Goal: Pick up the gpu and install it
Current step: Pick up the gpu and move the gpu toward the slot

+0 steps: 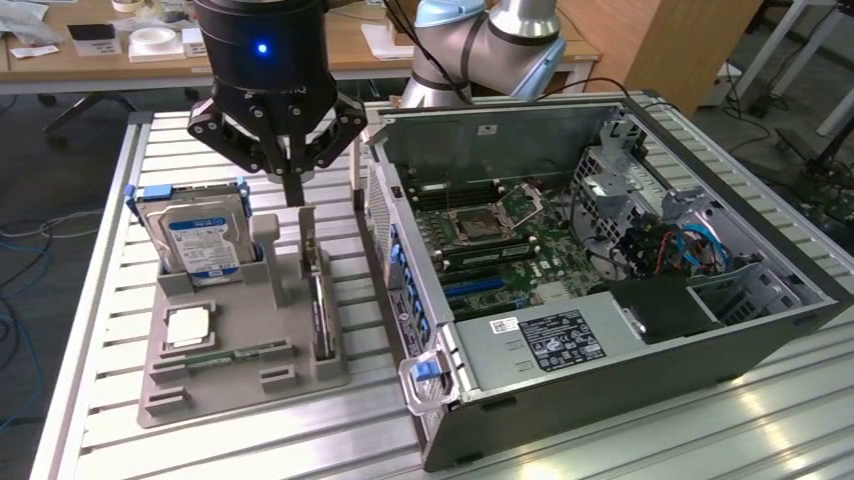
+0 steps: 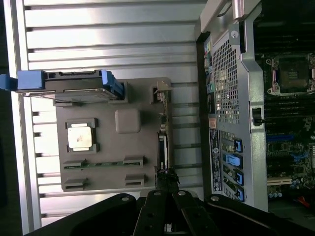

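Along the grey holder's (image 1: 227, 385) edge nearest the computer case (image 1: 601, 400): item one, the gpu (image 1: 320, 300), standing upright on its long edge in a slot, not yet lifted. Above it: my gripper (image 1: 292, 195), jaws pressed together to a point and pinching nothing that I can make out; whether the tips touch the card I cannot tell. Step in hand, as I judge it: the approach to the pick, with the install not begun. Requirement for a grasp, as I judge it: jaws spread just enough to straddle the card's thin top edge, and a square descent so the card is not levered in its slot. Elsewhere on the holder: hard drive (image 1: 200, 240) in a blue caddy at the far corner away from the case; processor (image 1: 187, 328) mid-holder; memory stick (image 1: 238, 352) just beside it, toward the near edge. Beside the holder, on the slatted table (image 1: 107, 420): the case, side open, motherboard (image 1: 507, 240) exposed.
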Available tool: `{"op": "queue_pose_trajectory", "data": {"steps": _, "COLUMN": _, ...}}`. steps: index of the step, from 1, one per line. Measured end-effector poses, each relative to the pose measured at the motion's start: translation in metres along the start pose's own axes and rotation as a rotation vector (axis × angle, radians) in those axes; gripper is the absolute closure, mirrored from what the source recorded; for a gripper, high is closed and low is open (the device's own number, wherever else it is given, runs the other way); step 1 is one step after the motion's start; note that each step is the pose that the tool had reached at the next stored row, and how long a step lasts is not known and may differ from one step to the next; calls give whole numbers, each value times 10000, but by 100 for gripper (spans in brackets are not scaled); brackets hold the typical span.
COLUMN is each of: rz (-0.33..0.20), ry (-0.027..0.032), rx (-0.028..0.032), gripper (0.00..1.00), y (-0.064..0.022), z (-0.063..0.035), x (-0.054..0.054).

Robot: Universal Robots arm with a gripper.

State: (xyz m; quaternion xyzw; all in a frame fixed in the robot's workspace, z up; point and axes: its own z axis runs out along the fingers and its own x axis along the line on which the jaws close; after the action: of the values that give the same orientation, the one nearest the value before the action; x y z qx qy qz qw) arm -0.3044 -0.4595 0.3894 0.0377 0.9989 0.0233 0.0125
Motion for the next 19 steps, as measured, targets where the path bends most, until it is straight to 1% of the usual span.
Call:
{"op": "queue_pose_trajectory", "data": {"steps": 3, "rz": 0, "ry": 0, "rx": -2, "gripper": 89, "y": 0, "z": 0, "x": 0}}
{"op": "queue_pose_trajectory", "data": {"steps": 6, "rz": 0, "ry": 0, "rx": -4, "gripper": 71, "y": 0, "z": 0, "x": 0}}
{"op": "queue_pose_trajectory", "data": {"steps": 7, "rz": 0, "ry": 1, "rx": -5, "gripper": 71, "y": 0, "z": 0, "x": 0}}
{"op": "queue_pose_trajectory", "data": {"steps": 8, "rz": 0, "ry": 1, "rx": -5, "gripper": 65, "y": 0, "z": 0, "x": 0}}
{"op": "queue_pose_trajectory", "data": {"steps": 9, "rz": 0, "ry": 1, "rx": -6, "gripper": 65, "y": 0, "z": 0, "x": 0}}
{"op": "queue_pose_trajectory", "data": {"steps": 10, "rz": 0, "ry": 0, "rx": -7, "gripper": 58, "y": 0, "z": 0, "x": 0}}
{"op": "queue_pose_trajectory", "data": {"steps": 19, "rz": 0, "ry": 1, "rx": -13, "gripper": 58, "y": -1, "z": 13, "x": 1}}
